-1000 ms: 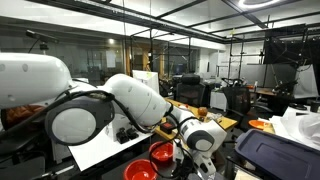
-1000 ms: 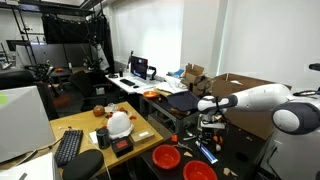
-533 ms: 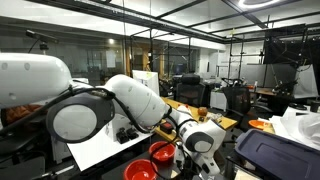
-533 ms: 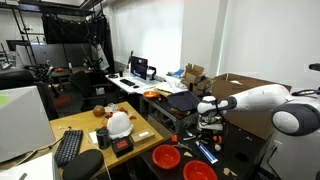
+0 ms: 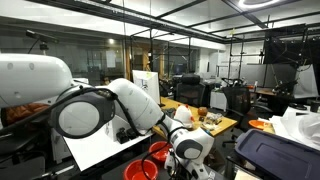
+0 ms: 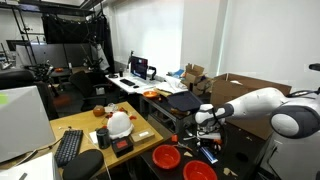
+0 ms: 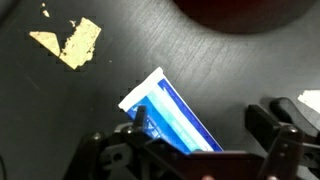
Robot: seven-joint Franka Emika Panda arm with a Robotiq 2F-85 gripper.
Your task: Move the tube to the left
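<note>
The slim blue tube with a white end [image 7: 172, 112] lies flat and aslant on the dark tabletop [image 7: 70, 120]; none of the table's edges show in my wrist view. My gripper [image 7: 200, 128] is down at it with its fingers spread wide and holding nothing, and the tube's near end runs in between them. I judge this to be the approach to the grasp. Next I need to close across the narrow body, then carry it left. Round red bowls [image 6: 166, 157] stand near and could crowd that carry. A torn yellowish scrap [image 7: 68, 42] lies well apart.
</note>
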